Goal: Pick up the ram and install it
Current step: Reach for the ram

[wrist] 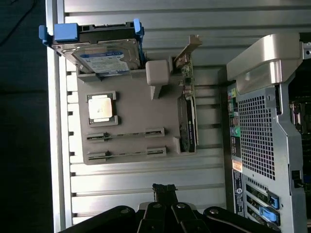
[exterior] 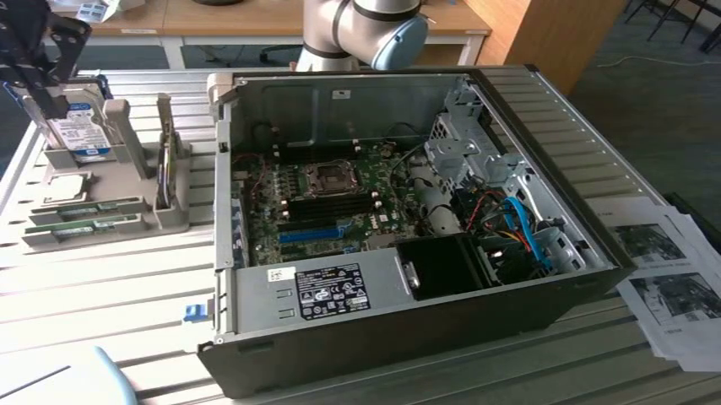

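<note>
I see my black gripper clenched, body cut off; thin green ram sticks sit half-hidden in the grey plastic tray.

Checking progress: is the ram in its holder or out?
In. Both green ram sticks lie in the grey holder's slots; the shut end effector holds nothing.

The dark gripper is cut off at its base by the edge of the wrist view, and by a corner of the exterior view. The grey robot arm is cut off at the top edge. Labels on the two thin green ram sticks are too small to read. The white printed sheets run past the exterior view's right edge.
</note>
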Controlling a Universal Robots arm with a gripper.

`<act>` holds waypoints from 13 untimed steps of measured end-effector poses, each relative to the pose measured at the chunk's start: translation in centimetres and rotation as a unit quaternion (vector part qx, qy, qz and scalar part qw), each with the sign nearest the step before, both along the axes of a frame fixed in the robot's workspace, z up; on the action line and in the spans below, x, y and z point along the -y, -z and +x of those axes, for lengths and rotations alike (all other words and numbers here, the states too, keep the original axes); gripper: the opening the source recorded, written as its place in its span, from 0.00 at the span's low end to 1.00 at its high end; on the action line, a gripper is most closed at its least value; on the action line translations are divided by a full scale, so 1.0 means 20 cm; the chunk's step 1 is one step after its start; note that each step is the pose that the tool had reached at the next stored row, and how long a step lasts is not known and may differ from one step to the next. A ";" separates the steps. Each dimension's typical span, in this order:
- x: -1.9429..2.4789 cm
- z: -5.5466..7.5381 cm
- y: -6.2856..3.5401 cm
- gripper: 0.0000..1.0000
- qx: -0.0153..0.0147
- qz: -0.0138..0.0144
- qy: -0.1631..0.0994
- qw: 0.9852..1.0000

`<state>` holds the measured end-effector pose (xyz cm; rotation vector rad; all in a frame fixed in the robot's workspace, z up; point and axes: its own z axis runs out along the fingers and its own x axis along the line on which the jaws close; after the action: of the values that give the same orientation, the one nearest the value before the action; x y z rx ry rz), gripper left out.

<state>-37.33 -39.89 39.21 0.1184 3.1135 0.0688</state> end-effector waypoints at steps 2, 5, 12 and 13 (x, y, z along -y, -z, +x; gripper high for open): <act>0.000 -0.03 0.000 0.09 0.000 0.000 0.000 1.000; 0.000 -0.07 0.001 0.09 0.000 0.000 0.000 1.000; 0.000 -0.13 0.001 0.09 0.000 0.000 0.000 1.000; 0.000 -0.13 0.001 0.09 0.000 0.000 0.000 1.000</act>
<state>-39.96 -39.89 39.19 0.1188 3.1135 0.0689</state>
